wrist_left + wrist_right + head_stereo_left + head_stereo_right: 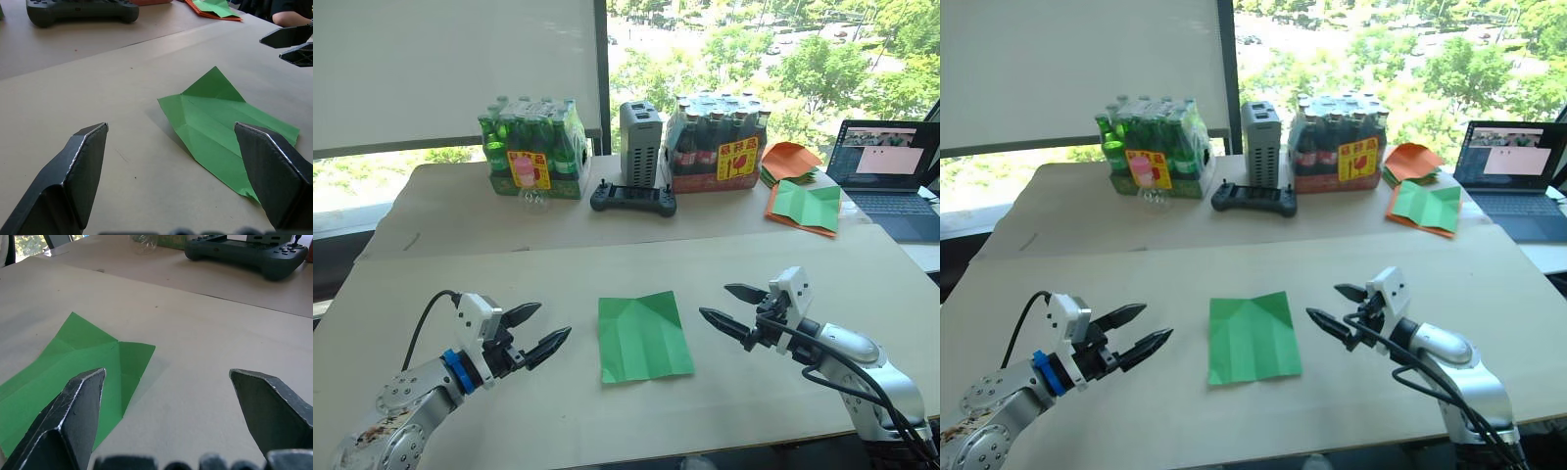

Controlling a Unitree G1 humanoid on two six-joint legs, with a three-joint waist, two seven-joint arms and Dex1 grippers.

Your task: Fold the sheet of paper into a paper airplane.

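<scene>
A: Nearest first: what are the two arms doing?

B: The left gripper (534, 332) sits at about eight o'clock on the table (411, 294), fingers spread and holding nothing. The right gripper (732, 306) mirrors it at about four o'clock, likewise released and empty. Both point inward, which I read as a ready stance for working the paper from either side.

A: And the sheet of paper (643, 336)?

B: Flat on the table between them, apart from both, the right gripper's tips a little closer to its edge than the left's. It is creased, with its far corners opened out, not turned in toward the centre line, so I'd judge the folding begun but far from a finished plane. Lying centred, either arm could get to it.

A: Farther back?

B: On the second table toward twelve o'clock, a black controller (633, 199) lies in front of a grey box (641, 140), flanked by a pack of green bottles (532, 147) and a pack of dark bottles (718, 143). At about two o'clock are an orange paper pile (790, 161), a green sheet on orange paper (806, 206), and a laptop (888, 166), all well clear of the work.
</scene>
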